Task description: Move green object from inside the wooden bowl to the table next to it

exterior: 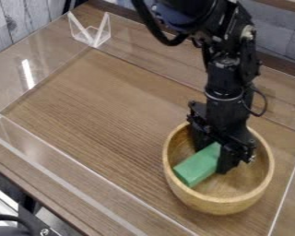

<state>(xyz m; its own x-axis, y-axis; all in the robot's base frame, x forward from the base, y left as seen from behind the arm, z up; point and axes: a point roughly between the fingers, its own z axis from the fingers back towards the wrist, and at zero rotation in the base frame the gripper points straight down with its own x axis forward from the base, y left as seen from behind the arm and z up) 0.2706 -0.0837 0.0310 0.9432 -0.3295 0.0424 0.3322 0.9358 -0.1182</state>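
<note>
The green object (194, 169), a flat bright green block, lies tilted inside the wooden bowl (176, 187) at the right front of the table (100, 111). Its lower left end rests towards the bowl's left wall. My gripper (221, 157) points straight down into the bowl, its black fingers closed around the block's upper right end. That end and the fingertips are partly hidden behind the fingers and the block.
Low clear acrylic walls (45, 147) border the tabletop on the left and front. A small clear folded stand (88, 32) sits at the back left. The bowl stands close to the table's right front edge, with bare wood to its left.
</note>
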